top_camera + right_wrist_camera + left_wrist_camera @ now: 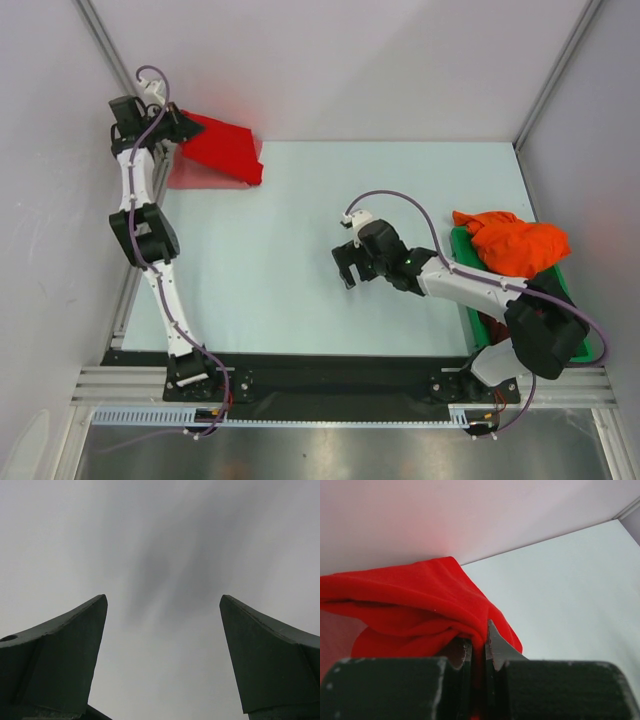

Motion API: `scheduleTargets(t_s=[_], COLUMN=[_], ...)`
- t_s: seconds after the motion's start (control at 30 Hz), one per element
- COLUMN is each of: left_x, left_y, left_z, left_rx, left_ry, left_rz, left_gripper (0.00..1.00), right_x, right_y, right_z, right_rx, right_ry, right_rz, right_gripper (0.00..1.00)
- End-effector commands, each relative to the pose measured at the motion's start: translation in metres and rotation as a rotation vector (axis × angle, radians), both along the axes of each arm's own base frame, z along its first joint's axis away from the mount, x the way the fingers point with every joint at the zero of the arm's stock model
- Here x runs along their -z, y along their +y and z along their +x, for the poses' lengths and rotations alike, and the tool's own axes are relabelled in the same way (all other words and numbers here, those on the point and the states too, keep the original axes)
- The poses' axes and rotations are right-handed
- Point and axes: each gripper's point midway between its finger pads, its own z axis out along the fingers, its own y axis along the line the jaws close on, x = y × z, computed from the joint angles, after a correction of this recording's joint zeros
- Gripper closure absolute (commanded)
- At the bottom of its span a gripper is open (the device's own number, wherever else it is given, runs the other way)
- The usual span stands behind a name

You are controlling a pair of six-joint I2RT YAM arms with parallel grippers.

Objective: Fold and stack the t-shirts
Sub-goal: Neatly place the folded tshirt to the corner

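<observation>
- Far back in the left corner of the table (300, 300), the left claw (180, 128) is pinched nearly closed on an edge of the red t-shirt (225, 148); the left wrist view shows red cloth (420, 610) running down between the 2 jaws of that claw (479, 647).
- From that grip, the red t-shirt's folded bulk lies toward the table's middle and slightly nearer me, with its long axis running on a diagonal away from the corner.
- Over bare table near the centre, the right claw (350, 265) hangs with jaws spread wide and nothing between them (its wrist view (162, 600) shows only blank surface).
- What the next move hinges on, as I judge it: the orange t-shirt (515, 245) sits heaped on the green bin (461, 245) at the right edge, well apart from the right claw and off to its right, close by that arm's own elbow.
- So of the 2 arms, the right one is far nearer that heap, though I would have to draw the claw back and swing it rightward to reach it.
</observation>
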Motion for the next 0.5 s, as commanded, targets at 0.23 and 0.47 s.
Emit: scheduleTargets(t_s=[0.23, 0.47], left_x=[0.012, 0.032], left_y=[0.020, 0.048], left_z=[0.016, 0.021], left_rx=[-0.002, -0.065], left_ry=[-0.093, -0.081], left_rz=[0.049, 0.066], left_gripper=[1.00, 1.00], right_x=[-0.006, 0.001], right_y=[0.017, 0.025], right_z=[0.018, 0.024], right_rx=[-0.005, -0.009], right_ry=[-0.006, 0.016], right_rz=[0.023, 0.015], right_gripper=[0.00, 0.00])
